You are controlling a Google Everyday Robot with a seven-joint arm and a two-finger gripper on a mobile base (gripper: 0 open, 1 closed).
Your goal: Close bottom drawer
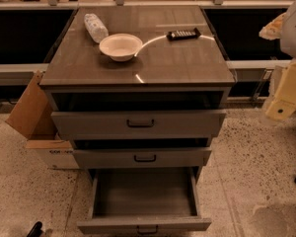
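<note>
The bottom drawer (144, 225) of the grey cabinet is pulled far out toward me. Its plain grey box (144, 191) is empty, and its slim front with a small dark handle (147, 229) sits at the lower edge of the camera view. The middle drawer (143, 158) and the top drawer (138, 124) stand slightly out. My gripper (278, 110), on a cream-coloured arm, hangs at the far right, higher than the cabinet top. It is well above and to the right of the bottom drawer and touches nothing.
On the cabinet top are a white bowl (120, 46), a crumpled plastic bottle (95, 27) and a dark remote-like device (183, 34). An open cardboard box (37, 117) stands against the cabinet's left side. Speckled floor lies left and right of the cabinet.
</note>
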